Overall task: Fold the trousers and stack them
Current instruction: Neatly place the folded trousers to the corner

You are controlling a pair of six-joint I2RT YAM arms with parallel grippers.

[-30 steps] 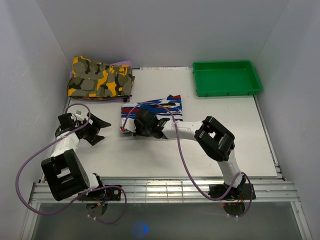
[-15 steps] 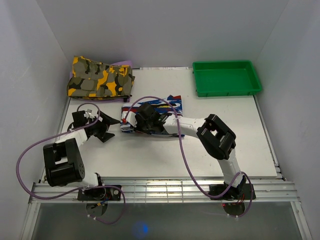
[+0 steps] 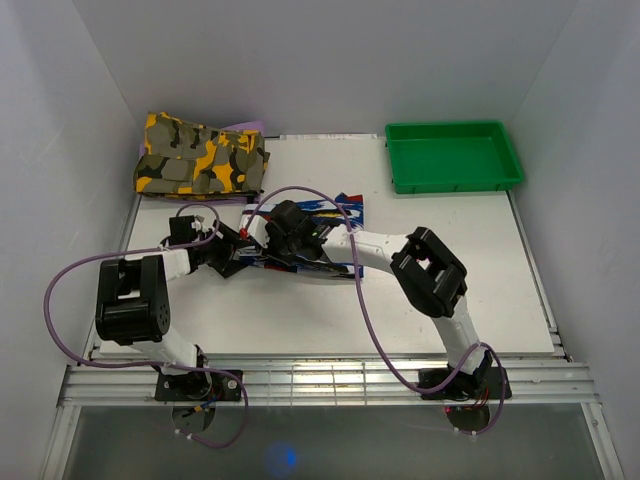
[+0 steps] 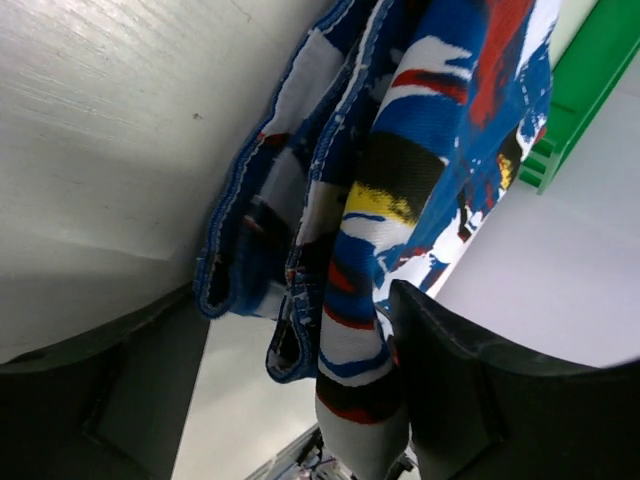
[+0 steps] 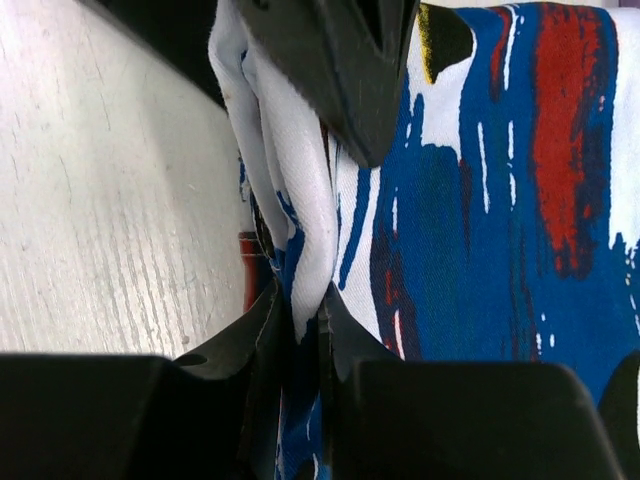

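Observation:
The trousers (image 3: pixel 340 212), royal blue with white, red, black and yellow streaks, lie folded in the middle of the table. My right gripper (image 3: pixel 282 238) is on their left part. In the right wrist view it (image 5: pixel 297 305) is shut on a white and blue fold of the trousers (image 5: pixel 470 200). My left gripper (image 3: pixel 238 258) is at the trousers' left edge. In the left wrist view it (image 4: pixel 300 330) is open, with the hanging layered edge of the trousers (image 4: pixel 440 130) between its fingers and close to the right finger (image 4: pixel 470 400).
A yellow, olive and black camouflage garment (image 3: pixel 200 160) lies folded at the back left corner. A green tray (image 3: pixel 455 155) stands at the back right and shows in the left wrist view (image 4: pixel 585 90). White walls close in on both sides.
My left gripper has swung right from the table's left side to the trousers' left edge. My right gripper has risen slightly while holding the cloth.

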